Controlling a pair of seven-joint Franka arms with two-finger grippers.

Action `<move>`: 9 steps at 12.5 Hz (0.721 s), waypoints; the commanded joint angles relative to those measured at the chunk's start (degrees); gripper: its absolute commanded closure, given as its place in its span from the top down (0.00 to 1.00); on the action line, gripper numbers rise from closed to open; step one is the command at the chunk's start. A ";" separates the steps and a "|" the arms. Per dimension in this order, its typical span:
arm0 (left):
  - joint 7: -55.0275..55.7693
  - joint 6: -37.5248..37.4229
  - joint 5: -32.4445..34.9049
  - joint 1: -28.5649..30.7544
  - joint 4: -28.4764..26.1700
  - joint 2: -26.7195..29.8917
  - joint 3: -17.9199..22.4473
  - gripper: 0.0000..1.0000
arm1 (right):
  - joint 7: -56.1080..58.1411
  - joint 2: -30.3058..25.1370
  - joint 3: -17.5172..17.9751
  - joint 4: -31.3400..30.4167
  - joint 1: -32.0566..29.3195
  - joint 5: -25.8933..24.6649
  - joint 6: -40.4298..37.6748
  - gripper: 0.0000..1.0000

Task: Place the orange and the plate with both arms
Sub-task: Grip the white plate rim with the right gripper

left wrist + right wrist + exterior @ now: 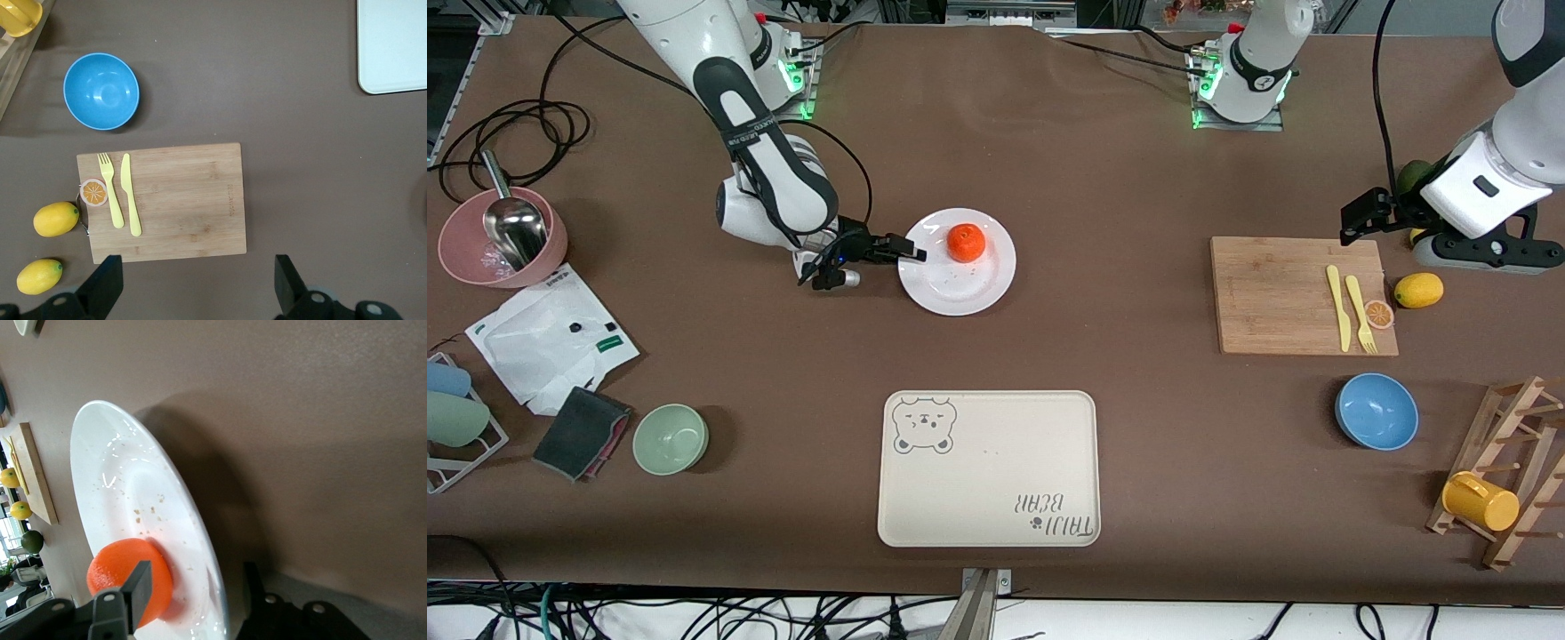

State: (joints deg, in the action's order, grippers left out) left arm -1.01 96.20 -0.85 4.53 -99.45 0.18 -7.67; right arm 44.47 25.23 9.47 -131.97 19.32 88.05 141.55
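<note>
The white plate (951, 289) lies mid-table, toward the right arm's end, with the orange (966, 242) resting on it. My right gripper (911, 253) is low at the plate's edge. In the right wrist view its jaws straddle the rim of the plate (127, 487): one finger is above the plate beside the orange (113, 577) and the other is under the rim, with a gap still showing, so the right gripper (197, 587) is open. My left gripper (1356, 222) hangs open and empty over bare table beside the cutting board (167, 200). The left gripper (197, 290) has nothing between its fingers.
A cream bear-print tray (987, 467) lies nearer the front camera than the plate. The cutting board (1289, 293) carries a yellow fork and knife, with an orange slice and a lemon (1418, 290) beside it. A blue bowl (1376, 411), green bowl (671, 437), pink bowl (503, 238) and cup rack (1507, 471) stand around.
</note>
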 commanded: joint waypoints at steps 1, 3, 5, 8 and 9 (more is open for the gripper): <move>-0.84 -1.02 -1.17 0.74 1.01 -0.35 -0.59 1.00 | 1.76 0.44 0.28 0.74 0.45 1.87 1.18 0.48; -0.83 -1.02 -1.17 0.65 1.01 -0.35 -0.59 1.00 | 1.76 0.44 0.28 0.92 0.36 1.87 1.18 0.37; -0.83 -1.02 -1.17 0.65 1.01 -0.35 -0.59 1.00 | 1.76 0.44 0.28 0.92 0.45 1.78 1.18 0.23; -0.75 -1.02 -1.17 0.65 1.01 -0.35 -0.68 1.00 | 1.84 0.44 0.20 1.01 0.45 1.69 1.18 0.10; -0.75 -1.11 -1.17 0.65 1.01 -0.35 -0.59 1.00 | 1.84 0.44 0.28 1.01 0.36 1.69 1.18 0.04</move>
State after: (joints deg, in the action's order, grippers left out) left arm -1.01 96.15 -0.85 4.53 -99.45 0.18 -7.77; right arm 45.28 25.20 9.53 -131.52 19.34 88.40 141.59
